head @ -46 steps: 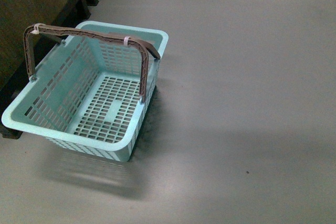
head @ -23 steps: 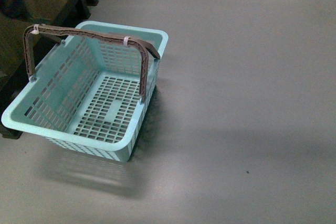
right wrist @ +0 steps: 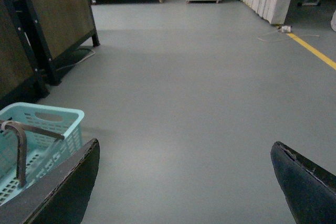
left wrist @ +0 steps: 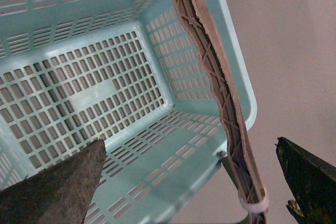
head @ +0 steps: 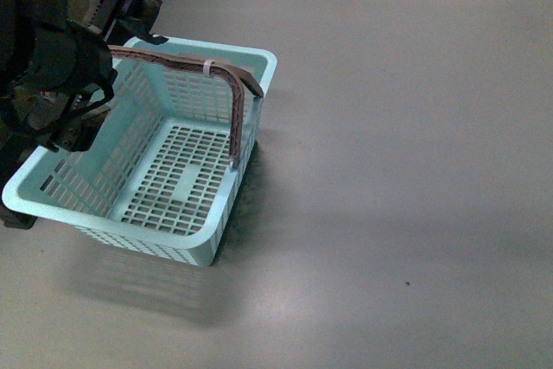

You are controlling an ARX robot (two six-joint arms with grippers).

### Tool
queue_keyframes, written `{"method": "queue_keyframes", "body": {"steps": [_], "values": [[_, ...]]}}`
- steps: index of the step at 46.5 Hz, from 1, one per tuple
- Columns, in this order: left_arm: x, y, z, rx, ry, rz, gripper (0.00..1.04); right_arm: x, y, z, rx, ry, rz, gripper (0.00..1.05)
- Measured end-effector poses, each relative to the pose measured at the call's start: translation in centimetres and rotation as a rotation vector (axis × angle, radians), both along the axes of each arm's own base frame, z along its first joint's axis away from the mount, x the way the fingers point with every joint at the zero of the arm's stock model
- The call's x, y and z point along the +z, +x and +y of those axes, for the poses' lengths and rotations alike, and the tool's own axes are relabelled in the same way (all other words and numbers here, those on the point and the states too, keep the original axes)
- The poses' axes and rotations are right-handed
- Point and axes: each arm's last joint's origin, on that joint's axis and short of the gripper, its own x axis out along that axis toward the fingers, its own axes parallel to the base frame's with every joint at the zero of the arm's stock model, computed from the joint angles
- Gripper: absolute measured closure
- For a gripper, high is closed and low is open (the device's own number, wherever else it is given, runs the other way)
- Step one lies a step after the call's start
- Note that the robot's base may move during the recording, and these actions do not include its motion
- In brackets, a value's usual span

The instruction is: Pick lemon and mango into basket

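Though absent a moment ago, the left gripper (left wrist: 188,148) now hangs spread and empty over the bare turquoise basket (head: 263,62). No fruit shows anywhere, so picking probably hasn't begun.

3 views share basket (head: 104,224); left seemingly nearest.
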Motion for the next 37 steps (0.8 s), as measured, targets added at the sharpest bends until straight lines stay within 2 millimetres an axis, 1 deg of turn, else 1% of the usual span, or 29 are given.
{"method": "queue_keyframes", "body": {"steps": [8, 13, 20, 23, 32, 35, 37], "values": [[-0.9, 2.3, 0.0, 0.028, -0.017, -0.003, 0.07, 0.0, 0.0, 0.0, 0.0, 0.0, 0.0, 0.09], [-1.0, 3.9, 0.1, 0.039, -0.032, -0.026, 0.07, 0.0, 0.0, 0.0, 0.0, 0.0, 0.0, 0.09], [-1.1, 5.3, 0.1, 0.043, -0.038, -0.038, 0.07, 0.0, 0.0, 0.0, 0.0, 0.0, 0.0, 0.09], [-1.4, 5.7, 0.1, 0.047, -0.037, -0.031, 0.07, 0.0, 0.0, 0.0, 0.0, 0.0, 0.0, 0.09], [-3.0, 6.9, 0.0, 0.053, -0.032, -0.002, 0.07, 0.0, 0.0, 0.0, 0.0, 0.0, 0.0, 0.09], [-3.1, 7.1, 0.0, 0.051, -0.034, -0.005, 0.07, 0.0, 0.0, 0.0, 0.0, 0.0, 0.0, 0.09], [-3.1, 7.1, -0.1, 0.047, -0.037, -0.006, 0.09, 0.0, 0.0, 0.0, 0.0, 0.0, 0.0, 0.09]]}}
